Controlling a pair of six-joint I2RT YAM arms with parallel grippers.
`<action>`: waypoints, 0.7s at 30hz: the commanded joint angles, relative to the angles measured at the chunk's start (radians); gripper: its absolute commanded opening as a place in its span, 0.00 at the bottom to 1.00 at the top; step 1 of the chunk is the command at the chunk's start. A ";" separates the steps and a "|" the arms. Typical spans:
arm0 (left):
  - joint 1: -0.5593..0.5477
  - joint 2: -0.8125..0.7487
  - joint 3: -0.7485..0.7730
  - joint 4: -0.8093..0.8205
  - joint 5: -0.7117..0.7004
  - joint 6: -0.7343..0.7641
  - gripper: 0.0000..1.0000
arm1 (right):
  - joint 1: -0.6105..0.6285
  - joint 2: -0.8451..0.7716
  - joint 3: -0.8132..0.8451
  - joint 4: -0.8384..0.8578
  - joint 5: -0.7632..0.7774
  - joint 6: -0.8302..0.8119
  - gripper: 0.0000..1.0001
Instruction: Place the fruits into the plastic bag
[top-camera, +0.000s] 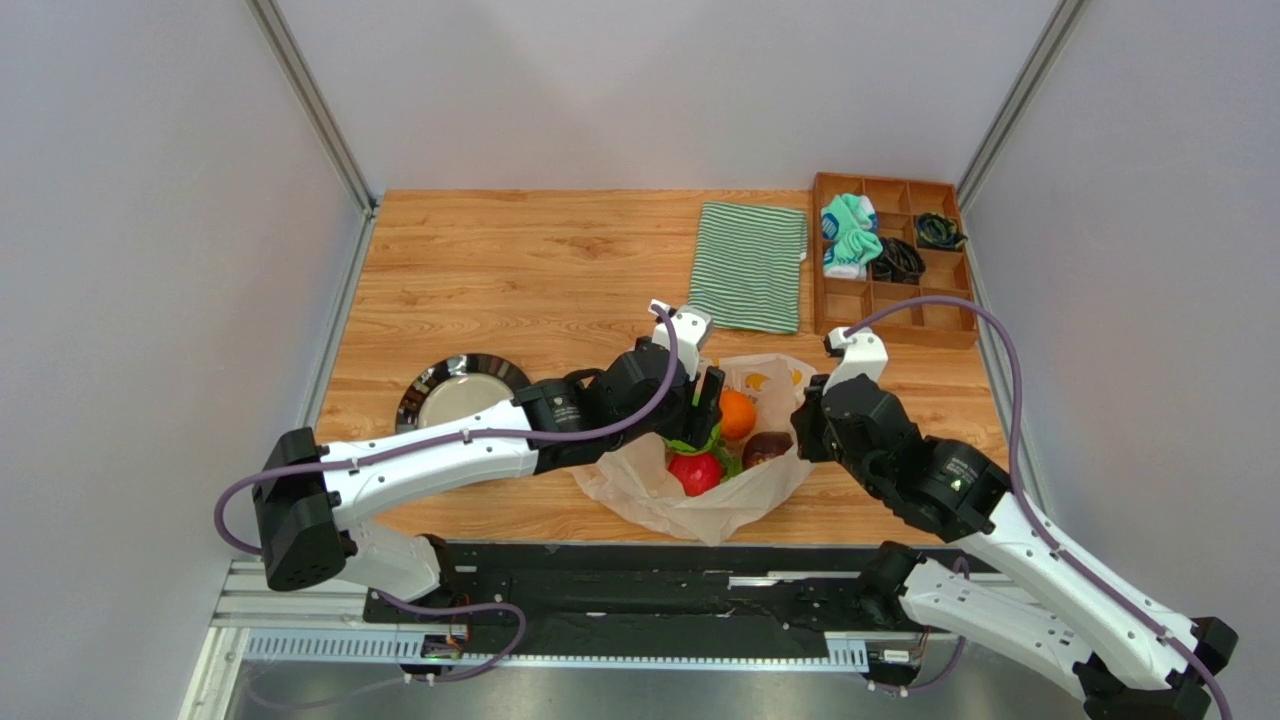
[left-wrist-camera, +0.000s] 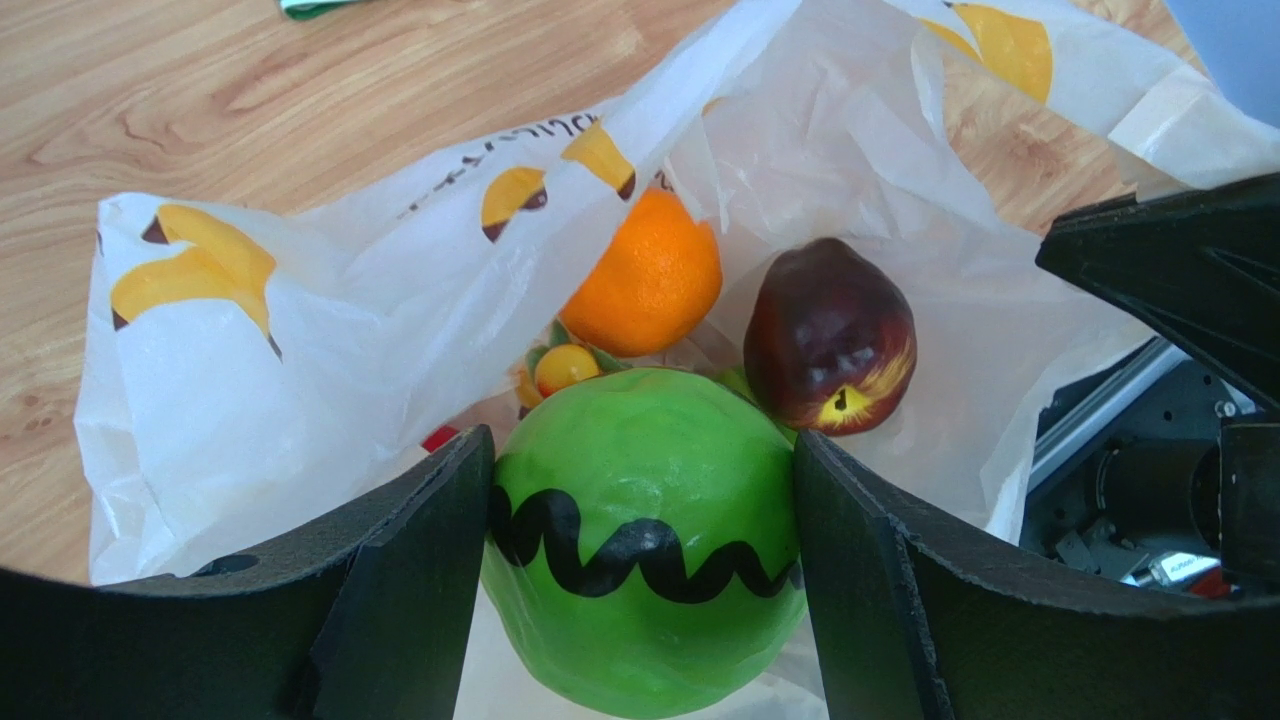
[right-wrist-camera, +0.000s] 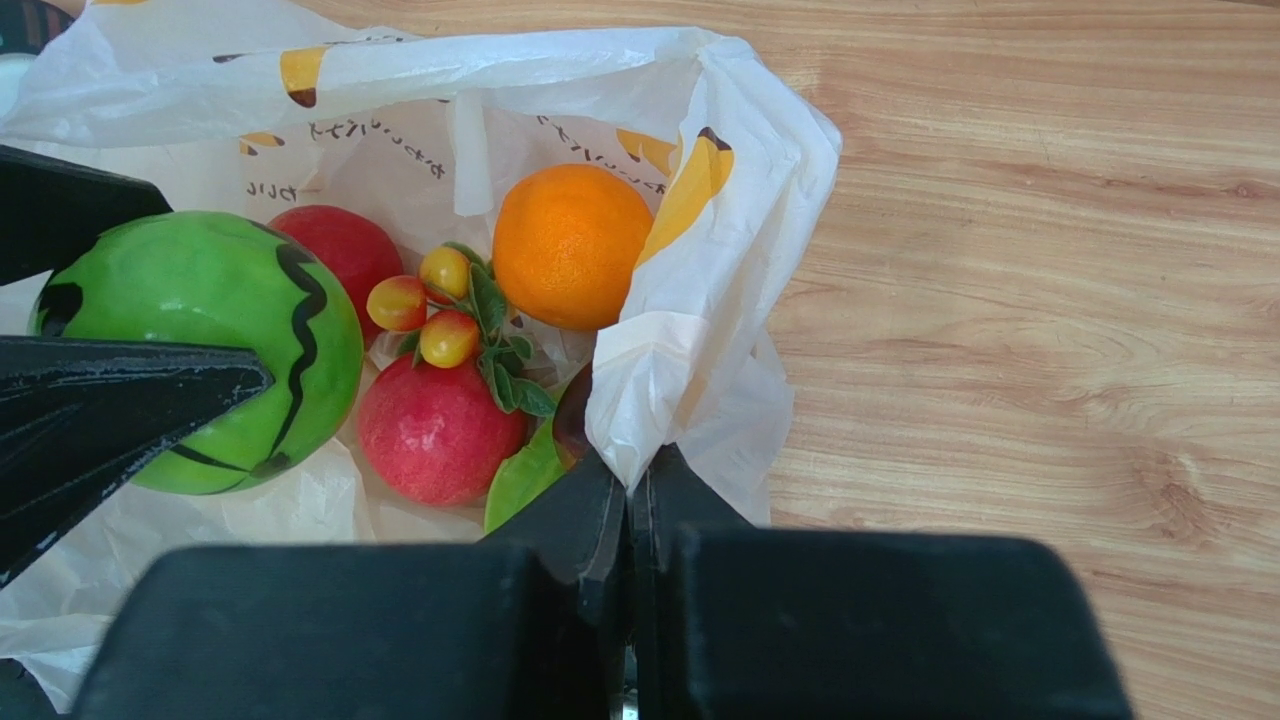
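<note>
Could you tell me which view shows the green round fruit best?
Left wrist: the green fruit fills the centre, gripped by the left end effector. Right wrist shows it partly behind a finger; the top view mostly hides it.

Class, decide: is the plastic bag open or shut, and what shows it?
Open. The plastic bag gapes upward, its rim pinched by the right hand; the orange and a red fruit lie visible inside.

Left hand (left-wrist-camera: 643, 510) gripping; right hand (right-wrist-camera: 631, 488) pinched.

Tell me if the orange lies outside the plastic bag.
No, the orange sits inside the plastic bag, whose white wall rises around it.
</note>
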 joint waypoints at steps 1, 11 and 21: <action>-0.005 -0.004 -0.003 0.034 0.036 -0.012 0.62 | 0.003 0.005 0.022 0.027 0.004 0.014 0.02; -0.006 -0.005 -0.006 0.060 0.079 -0.006 0.84 | 0.005 0.000 0.028 0.021 0.010 0.013 0.02; -0.005 -0.027 -0.028 0.116 0.128 0.025 0.90 | 0.003 0.000 0.031 0.023 0.010 0.011 0.02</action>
